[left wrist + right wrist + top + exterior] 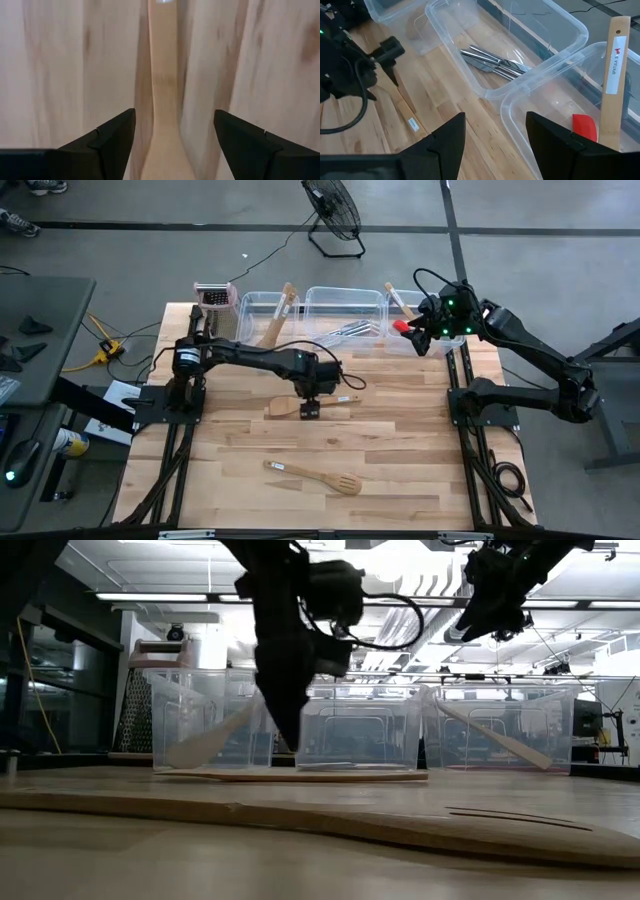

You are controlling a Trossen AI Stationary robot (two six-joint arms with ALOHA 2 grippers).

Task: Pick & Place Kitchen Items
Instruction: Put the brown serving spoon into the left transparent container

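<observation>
wooden spatula [285,406], handle under left claw [310,409]

Both grippers' fingers [114,137] apart.

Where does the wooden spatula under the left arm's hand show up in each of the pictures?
High view: the wooden spatula lies mid-table, under the left hand.
Low view: seen edge-on as a thin strip in front of the tubs, at the tip of the left hand.
Left wrist view: its handle runs between the two open fingers.
Right wrist view: its handle with a label lies to the right of the left arm.
Shared landmark: the middle tub holding metal cutlery.
</observation>
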